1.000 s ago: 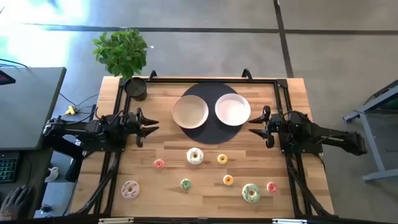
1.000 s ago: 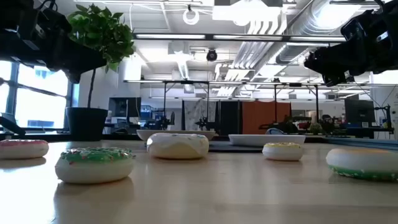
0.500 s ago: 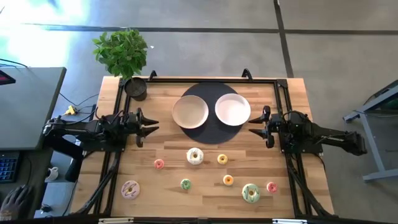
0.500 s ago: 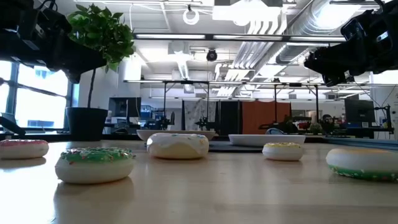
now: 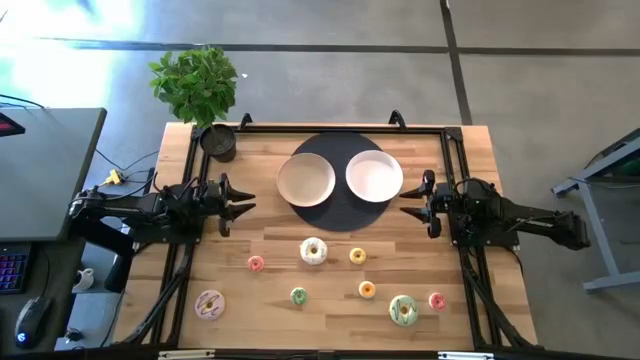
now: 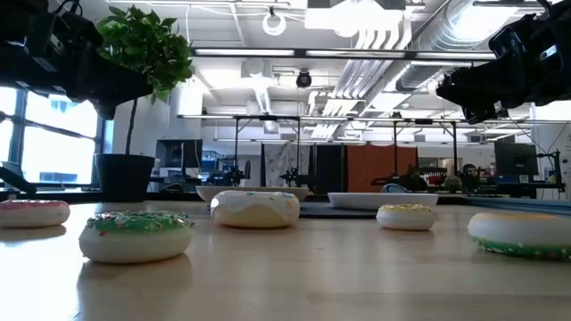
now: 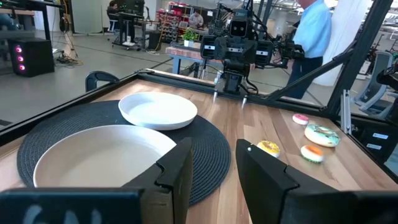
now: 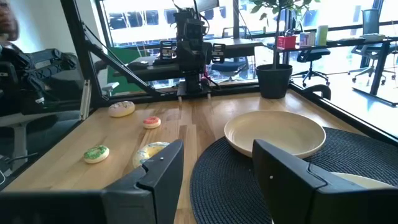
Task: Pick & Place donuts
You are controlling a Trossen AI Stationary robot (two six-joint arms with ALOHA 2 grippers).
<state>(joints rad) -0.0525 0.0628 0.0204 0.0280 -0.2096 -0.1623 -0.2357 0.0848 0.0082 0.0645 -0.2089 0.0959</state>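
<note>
A: How are the grippers found?

B: The left gripper (image 5: pixel 243 203) is held above the table's left side, fingers apart, nothing between them; the right gripper (image 5: pixel 410 205) is held opposite, fingers spread wider, likewise empty.

A: And the donuts?

B: All eight are laid flat on the table (image 5: pixel 270 245), none on the plates; the two plates (image 5: pixel 306 181) on the dark mat (image 5: pixel 338 213) are found between the grippers. Every donut lies on the near-edge side of both grippers, away from the plates.

A: Which arm is better placed?

B: The white donut (image 5: pixel 314 251) is set roughly midway between the two. The small pink donut (image 5: pixel 256 263) is judged nearer the left gripper; the yellow donut (image 5: pixel 358 256) nearer the right.

A: Any long axis to be matched?

B: None; rings are round, holes pointed upward, so wrist angle probably matters little, though tilt cannot be ruled out from above.
</note>
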